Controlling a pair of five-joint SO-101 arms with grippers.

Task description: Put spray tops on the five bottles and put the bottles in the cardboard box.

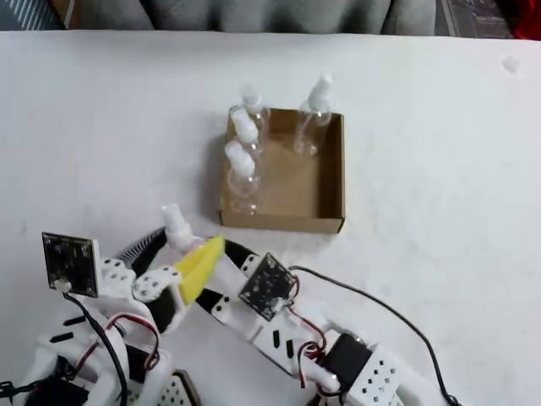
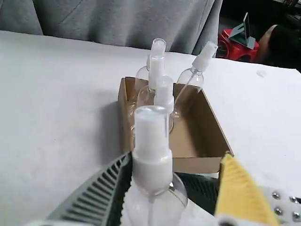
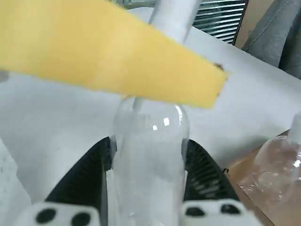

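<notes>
Where the two grippers meet: lower left of centre in the high view, just below the box's lower left corner, on the white table [image 1: 439,127].
Fifth bottle [image 1: 179,230]: clear and tilted, held outside the box and near its front wall. A white spray top [image 2: 151,141] sits on its neck.
Right gripper [image 3: 149,143]: clamped on the fifth bottle's body, with its black fingers [image 3: 89,179] pressed to both sides of the clear wall.
Left gripper [image 2: 176,157]: spread wide around the same bottle, up by the shoulder. In the high view its grey ribbed finger [image 2: 99,197] lies close on the bottle's left. Its yellow finger [image 2: 240,188] stands apart on the right, with a gap to the spray top.
Cardboard box [image 1: 283,222]: centre of the high view, shallow and open-topped, with part of its floor bare on the right side.
Row of three bottles [image 1: 243,182]: upright inside the box along its left wall, each with a white spray top on.
Single bottle [image 1: 311,127]: leaning inside the box at its upper edge, to the right of the row, also with a spray top on.
</notes>
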